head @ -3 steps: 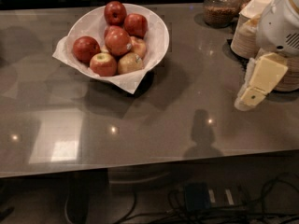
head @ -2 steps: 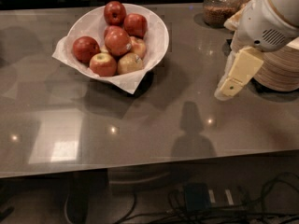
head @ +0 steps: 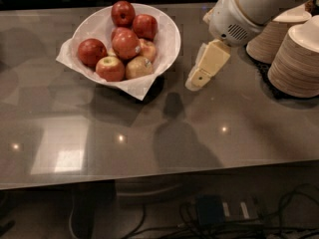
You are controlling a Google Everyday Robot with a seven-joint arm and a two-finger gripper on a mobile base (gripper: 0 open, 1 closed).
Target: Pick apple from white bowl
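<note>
The white bowl (head: 170, 40) stands at the back left of the grey table, lined with white paper whose corners stick out past the rim. It holds several apples (head: 125, 44), mostly red, with two paler ones at the front. My gripper (head: 196, 80) hangs from the white arm (head: 239, 14) and points down and left. It is just right of the bowl's rim, above the table surface, and holds nothing that I can see.
Two stacks of beige disposable plates (head: 298, 59) stand at the right edge, behind and right of the arm. The grey table (head: 149, 133) is glossy with light reflections. Cables and a power strip (head: 219, 210) lie on the floor below the front edge.
The arm and gripper have moved left across the table, from beside the plate stacks to close by the bowl's right rim. The bowl and apples have not moved.
</note>
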